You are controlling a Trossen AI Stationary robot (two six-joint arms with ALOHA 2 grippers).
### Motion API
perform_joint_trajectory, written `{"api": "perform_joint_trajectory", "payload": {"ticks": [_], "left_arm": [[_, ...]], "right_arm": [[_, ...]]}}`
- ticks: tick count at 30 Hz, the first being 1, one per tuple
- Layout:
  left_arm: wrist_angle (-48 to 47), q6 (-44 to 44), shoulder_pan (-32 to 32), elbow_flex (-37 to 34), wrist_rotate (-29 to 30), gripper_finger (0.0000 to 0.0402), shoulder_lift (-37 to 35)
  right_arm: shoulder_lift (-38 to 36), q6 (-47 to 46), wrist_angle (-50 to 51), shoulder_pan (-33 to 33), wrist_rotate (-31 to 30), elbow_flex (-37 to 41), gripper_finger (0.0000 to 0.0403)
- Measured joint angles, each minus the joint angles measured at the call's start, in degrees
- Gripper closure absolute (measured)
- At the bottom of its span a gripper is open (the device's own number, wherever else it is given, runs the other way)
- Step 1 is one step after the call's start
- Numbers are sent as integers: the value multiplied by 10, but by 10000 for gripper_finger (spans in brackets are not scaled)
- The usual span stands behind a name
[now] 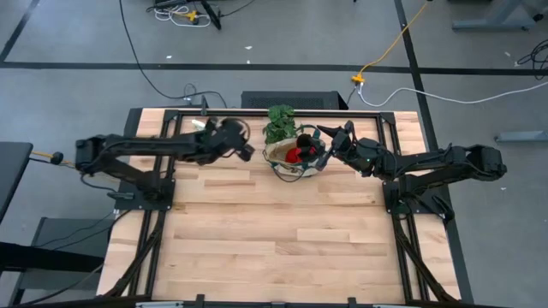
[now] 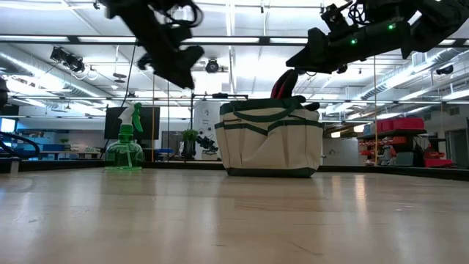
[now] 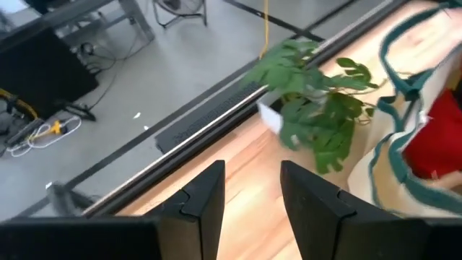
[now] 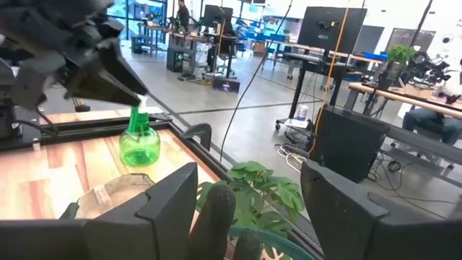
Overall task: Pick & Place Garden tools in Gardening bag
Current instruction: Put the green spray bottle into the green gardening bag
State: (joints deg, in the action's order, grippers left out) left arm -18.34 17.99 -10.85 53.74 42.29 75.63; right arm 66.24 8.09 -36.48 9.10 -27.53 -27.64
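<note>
The cream gardening bag (image 1: 277, 154) with green trim stands at the table's far middle; it also shows in the low view (image 2: 271, 143). Red-and-black gloves (image 1: 294, 156) lie inside and stick up over its rim (image 2: 282, 84). The green spray bottle (image 2: 124, 150) stands on its base to the bag's left, also seen in the right wrist view (image 4: 141, 144). My right gripper (image 4: 249, 209) is open above the bag's right end (image 1: 318, 145), its fingers on either side of a dark rounded handle (image 4: 216, 213) without touching it. My left gripper (image 3: 253, 202) is open and empty, raised left of the bag (image 1: 244, 150).
A small leafy green plant (image 1: 279, 124) stands just behind the bag at the table's far edge, also seen in the left wrist view (image 3: 310, 94). A black frame rail (image 1: 257, 109) runs along the far edge. The near half of the wooden table (image 1: 274, 248) is bare.
</note>
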Motion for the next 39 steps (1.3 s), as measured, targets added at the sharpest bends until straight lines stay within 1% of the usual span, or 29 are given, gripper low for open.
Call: {"api": "perform_joint_trajectory", "payload": {"ticks": [7,9,11,13,15,19,23,27,33,39], "left_arm": [[-17,59,24,-81,34,260,-102],[-52,85,31,-92,49,260,-120],[-92,122,41,-102,76,260,-133],[-141,170,49,-108,107,260,-144],[-193,228,56,-111,120,260,-154],[-275,310,60,-111,125,260,-154],[-333,392,57,-111,146,260,-152],[-358,443,55,-111,154,260,-152],[-370,471,54,-111,169,260,-149],[-381,542,39,-111,167,260,-149]], "right_arm": [[0,2,0,0,0,0,156],[0,2,0,0,0,0,156],[0,1,0,0,-1,0,156],[0,1,-1,0,0,0,156],[0,0,-1,0,0,0,156],[0,-1,-7,0,-1,0,156],[0,-1,-9,0,0,0,156],[0,-6,-9,0,1,0,156],[0,-6,-10,0,1,0,156],[0,-14,-12,0,1,0,156]]}}
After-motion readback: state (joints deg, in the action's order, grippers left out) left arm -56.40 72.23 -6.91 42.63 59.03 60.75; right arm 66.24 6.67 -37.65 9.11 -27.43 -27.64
